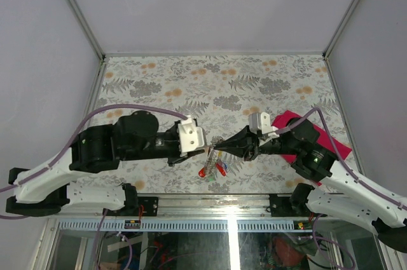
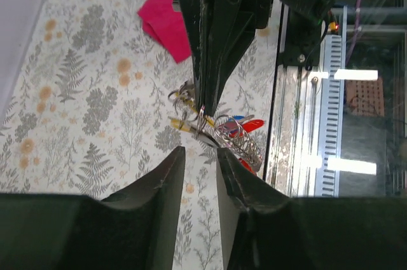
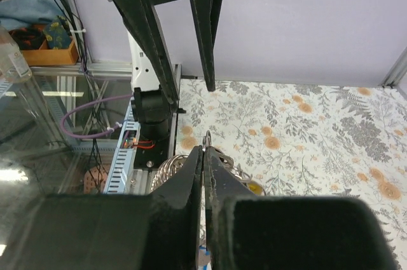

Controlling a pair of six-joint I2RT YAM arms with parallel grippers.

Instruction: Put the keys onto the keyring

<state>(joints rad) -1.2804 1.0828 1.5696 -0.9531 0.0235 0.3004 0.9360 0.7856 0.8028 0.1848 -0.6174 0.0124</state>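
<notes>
Just inside the worktop's [image 1: 159, 79] near edge, right claw [image 3: 205, 150] clenches the keyring [image 2: 203, 117]; bunched keys [image 1: 213, 169] blur together; left claw [image 2: 200, 151] released

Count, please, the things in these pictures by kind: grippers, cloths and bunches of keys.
2 grippers: left gripper, right gripper
1 magenta cloth
1 bunch of keys
Total: 4
</notes>
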